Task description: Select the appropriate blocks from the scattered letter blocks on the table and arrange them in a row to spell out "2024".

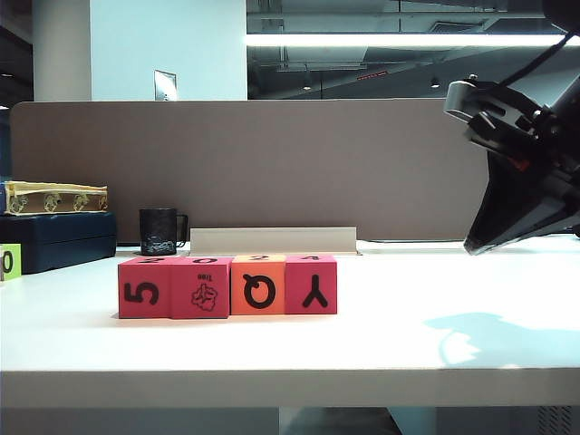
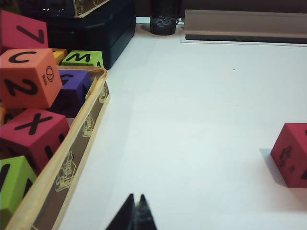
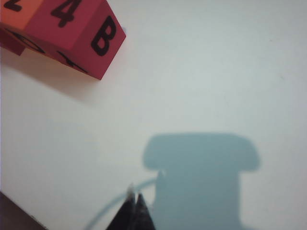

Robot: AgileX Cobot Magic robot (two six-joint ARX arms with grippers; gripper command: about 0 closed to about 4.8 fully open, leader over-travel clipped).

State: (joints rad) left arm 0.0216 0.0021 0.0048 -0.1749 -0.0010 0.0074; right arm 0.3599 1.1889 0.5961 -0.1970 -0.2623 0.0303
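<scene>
Four blocks stand side by side in a row on the white table [image 1: 408, 335]: a pink-red "5" block [image 1: 143, 288], a pink-red tree-picture block [image 1: 201, 288], an orange "Q" block [image 1: 258, 285] and a pink-red "Y" block [image 1: 311, 285]. Digits show on their top faces. My right gripper [image 1: 473, 245] hangs shut and empty above the table, right of the row. Its wrist view shows the shut tips [image 3: 135, 194] well away from the end block [image 3: 79, 33], marked "4" and "B". My left gripper [image 2: 136, 197] is shut on nothing, low over bare table, with one pink-red block [image 2: 290, 153] far off to the side.
A patterned box [image 2: 81, 139] holding several loose letter blocks lies beside the left gripper. At the back left stand a dark blue case [image 1: 54, 240], a lime-green "0" block [image 1: 9, 263] and a black mug [image 1: 160, 231]. A beige rail [image 1: 272, 240] runs before the grey-brown partition [image 1: 272, 163].
</scene>
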